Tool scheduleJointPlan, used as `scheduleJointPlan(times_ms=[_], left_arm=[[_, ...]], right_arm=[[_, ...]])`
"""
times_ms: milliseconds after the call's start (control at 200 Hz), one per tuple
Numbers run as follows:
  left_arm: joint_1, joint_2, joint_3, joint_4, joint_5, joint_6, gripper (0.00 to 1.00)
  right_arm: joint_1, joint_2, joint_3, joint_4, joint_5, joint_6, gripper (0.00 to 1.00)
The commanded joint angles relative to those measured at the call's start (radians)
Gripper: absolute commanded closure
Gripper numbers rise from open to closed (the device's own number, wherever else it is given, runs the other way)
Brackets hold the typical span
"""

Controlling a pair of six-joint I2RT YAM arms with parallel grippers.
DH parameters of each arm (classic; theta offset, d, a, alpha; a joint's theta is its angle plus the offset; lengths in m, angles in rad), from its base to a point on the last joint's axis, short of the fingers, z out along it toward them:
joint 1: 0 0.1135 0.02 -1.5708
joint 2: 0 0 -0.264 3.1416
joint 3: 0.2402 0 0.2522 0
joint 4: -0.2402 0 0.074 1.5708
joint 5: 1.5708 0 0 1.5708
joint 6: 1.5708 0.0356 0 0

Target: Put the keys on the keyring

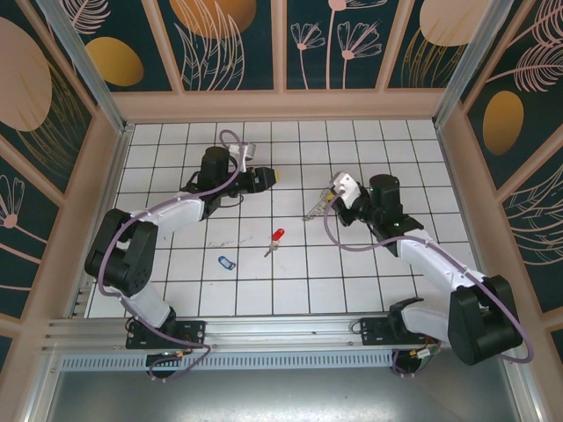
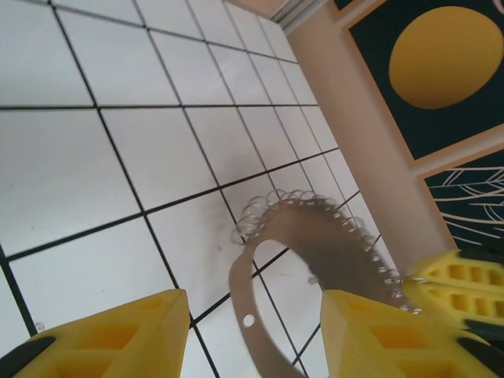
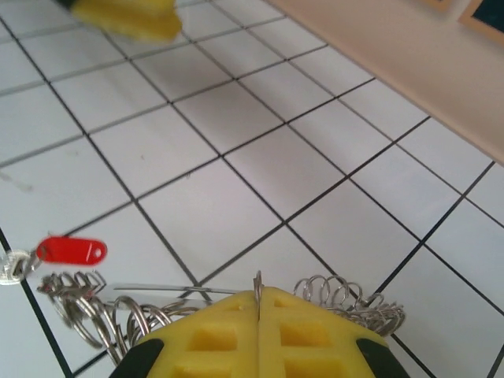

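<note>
— Fingers first: the left fingers [image 2: 118, 342] stand apart and grip nothing. The keyring [image 2: 303, 220] curves up in the gap just beyond them and, as far as I can see, touches neither.
— And the right fingers [image 3: 213, 339]?
— Pressed tight together on the keyring's thin edge, holding it tilted up off the tabletop [image 1: 176, 290], between the two arms.
— So what's done?
— The ring is lifted and held out, and that's about all. From above, the red key [image 1: 276, 236] lies on the tabletop toward the near edge, and the blue key [image 1: 227, 263] lies further left. Both are well apart from the ring.
— Nothing threaded yet?
— Small wire loops [image 3: 87, 303] crowd the ring's rim, but I see no key clearly on them. A red tag [image 3: 71, 250] shows beside those loops in the right wrist view. It's probably that same red key lying behind, though the angle is too poor to be sure.
— What's left?
— Most of it, I'd judge: the left fingers must fetch each key and hook it on.
</note>
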Motion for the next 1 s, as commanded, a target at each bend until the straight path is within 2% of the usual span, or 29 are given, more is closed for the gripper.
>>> scheduleJointPlan(times_ms=[0, 255, 420, 505, 676, 801, 911, 996], left_arm=[[0.003, -0.037, -0.007, 0.063, 0.031, 0.067, 0.53], [-0.061, 0.025, 0.029, 0.041, 0.135, 0.128, 0.57], [-0.098, 0.084, 0.053, 0.013, 0.186, 0.160, 0.56], [-0.117, 0.100, 0.074, -0.047, 0.180, 0.218, 0.53], [-0.152, 0.150, 0.128, -0.140, 0.231, 0.275, 0.59], [-0.179, 0.107, 0.078, -0.128, 0.188, 0.319, 0.60], [-0.197, 0.053, 0.038, -0.133, 0.111, 0.393, 0.54], [-0.202, 0.043, 0.036, -0.170, 0.062, 0.446, 0.53]], right_arm=[[0.036, 0.047, 0.032, -0.080, 0.026, -0.049, 1.00], [0.031, 0.157, 0.021, -0.037, -0.185, 0.202, 1.00], [0.030, 0.165, 0.017, -0.046, -0.152, 0.298, 1.00], [0.018, 0.147, 0.013, -0.054, -0.202, 0.319, 1.00], [0.012, 0.132, 0.040, -0.118, -0.187, 0.399, 1.00], [0.006, 0.111, 0.034, -0.153, -0.152, 0.454, 1.00], [0.007, 0.099, 0.027, -0.153, -0.166, 0.491, 1.00], [0.007, 0.094, 0.020, -0.128, -0.159, 0.524, 1.00]])
